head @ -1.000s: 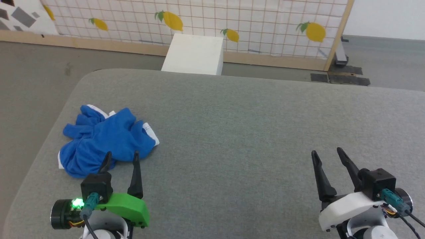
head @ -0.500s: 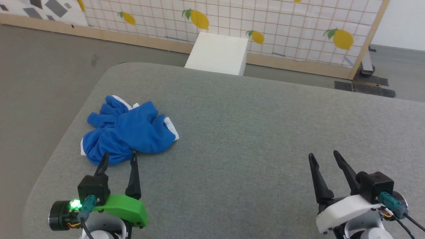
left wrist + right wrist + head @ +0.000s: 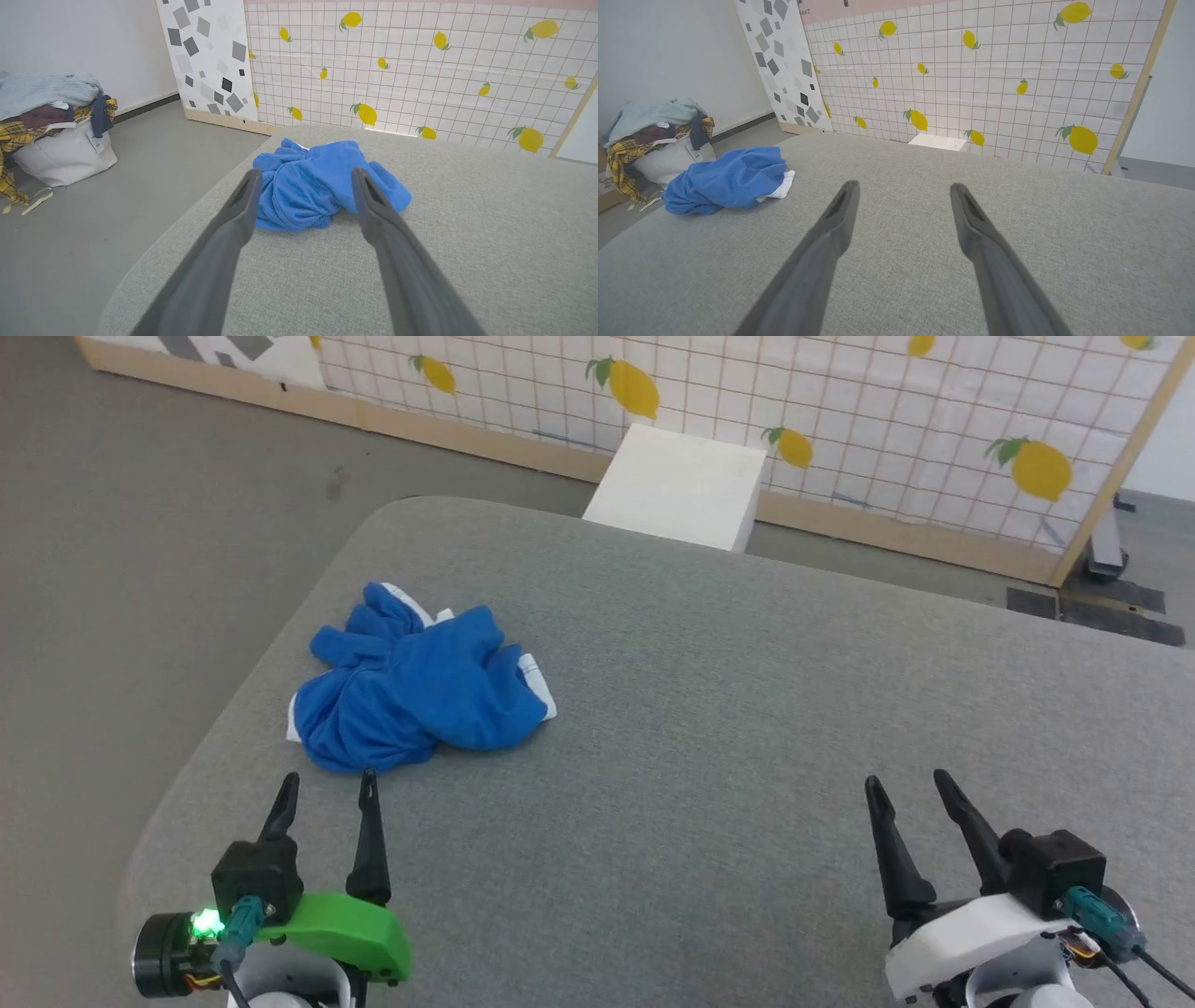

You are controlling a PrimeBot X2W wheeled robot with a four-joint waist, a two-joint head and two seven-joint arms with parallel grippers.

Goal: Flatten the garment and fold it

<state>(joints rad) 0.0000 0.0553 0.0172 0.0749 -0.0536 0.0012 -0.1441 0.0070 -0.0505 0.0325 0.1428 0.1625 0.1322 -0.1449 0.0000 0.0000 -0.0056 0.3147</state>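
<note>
The garment (image 3: 420,691), bright blue fabric with white trim, lies crumpled in a heap on the left part of the grey padded table (image 3: 747,728). My left gripper (image 3: 327,784) is open just short of the heap's near edge, with nothing between its fingers. In the left wrist view the garment (image 3: 317,184) sits straight ahead beyond the fingertips. My right gripper (image 3: 907,782) stands open and empty at the lower right, far from the cloth. In the right wrist view the garment (image 3: 728,179) lies off to the left.
A white box (image 3: 680,485) stands on the floor past the table's far edge, before a lemon-print screen (image 3: 840,411). A white basket piled with clothes (image 3: 51,126) sits on the floor to the left. The table's rounded left edge is close to the garment.
The head camera has swung left, so the whole picture shifted right. Both grippers stay open and have swung with the camera.
</note>
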